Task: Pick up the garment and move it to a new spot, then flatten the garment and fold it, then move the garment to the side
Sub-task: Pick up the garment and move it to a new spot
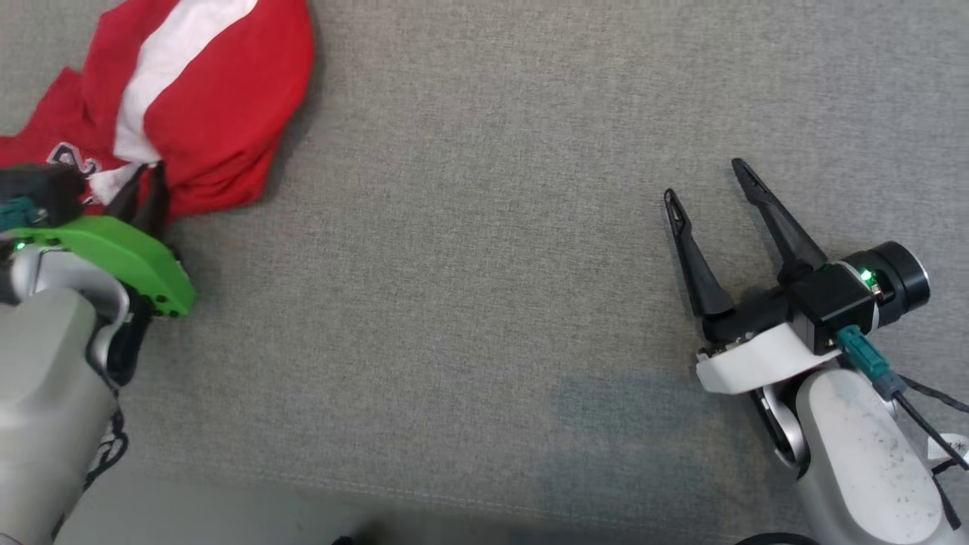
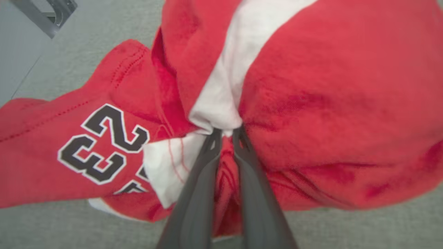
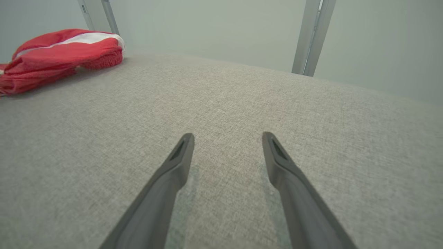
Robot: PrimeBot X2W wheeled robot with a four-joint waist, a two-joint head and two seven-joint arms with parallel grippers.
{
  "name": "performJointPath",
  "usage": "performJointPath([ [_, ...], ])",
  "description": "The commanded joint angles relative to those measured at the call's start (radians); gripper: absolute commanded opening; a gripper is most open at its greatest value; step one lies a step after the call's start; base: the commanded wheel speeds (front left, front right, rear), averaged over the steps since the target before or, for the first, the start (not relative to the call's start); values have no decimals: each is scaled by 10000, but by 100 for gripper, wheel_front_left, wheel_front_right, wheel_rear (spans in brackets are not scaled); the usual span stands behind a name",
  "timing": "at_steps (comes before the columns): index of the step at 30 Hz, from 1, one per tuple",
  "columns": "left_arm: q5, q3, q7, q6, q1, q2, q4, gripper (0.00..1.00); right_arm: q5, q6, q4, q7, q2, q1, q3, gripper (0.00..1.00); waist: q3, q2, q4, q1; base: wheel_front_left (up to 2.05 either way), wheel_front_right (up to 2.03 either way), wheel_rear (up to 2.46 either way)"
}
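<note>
A red garment with a white stripe lies bunched at the far left of the grey fabric surface. Black-and-white numerals show on the garment in the left wrist view. My left gripper sits at its near edge. In the left wrist view the left gripper is shut on a fold of red and white cloth, fingertips pinched close. My right gripper hovers open over bare fabric at the right, far from the garment. From the right wrist the right gripper is spread, with the garment at far left.
The grey fabric surface stretches wide between the two arms. Its front edge runs along the bottom of the head view. Metal frame posts stand behind the surface's far edge, in front of a pale wall.
</note>
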Motion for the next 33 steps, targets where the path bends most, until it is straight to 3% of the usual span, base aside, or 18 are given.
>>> performJointPath([
  [1, 271, -485, -235, -122, -137, -159, -535, 0, 119, -14, 170, 23, 117, 301, 20, 100, -733, 0, -201, -2, 0, 0, 0],
  [6, 769, -1153, -524, -74, -574, 273, -1841, 0, 372, -14, 281, 14, 528, 576, 111, 100, -1609, 0, -616, -2, 0, 0, 0],
  [12, 1422, -1682, -564, -74, -1035, 104, -3299, 0, 593, -14, 309, 14, 821, 829, 43, 100, -2242, 0, -1336, -2, 0, 0, 0],
  [24, 2453, -3185, 279, 293, -1342, -1785, -5711, 0, 956, -14, 189, 12, 1112, 1316, -182, 100, -2615, 0, -3420, -2, 0, 0, 0],
  [30, 2668, -3097, 66, 582, -1644, -2296, -5776, 0, 1361, -14, 83, 12, 1117, 1501, -291, 100, -2470, 0, -3970, -2, 0, 0, 0],
  [33, 2738, -3002, 89, 948, -1533, -2208, -5064, 0, 1466, -14, 98, 12, 1117, 1562, -265, 100, -2464, 0, -4094, -2, 0, 0, 0],
])
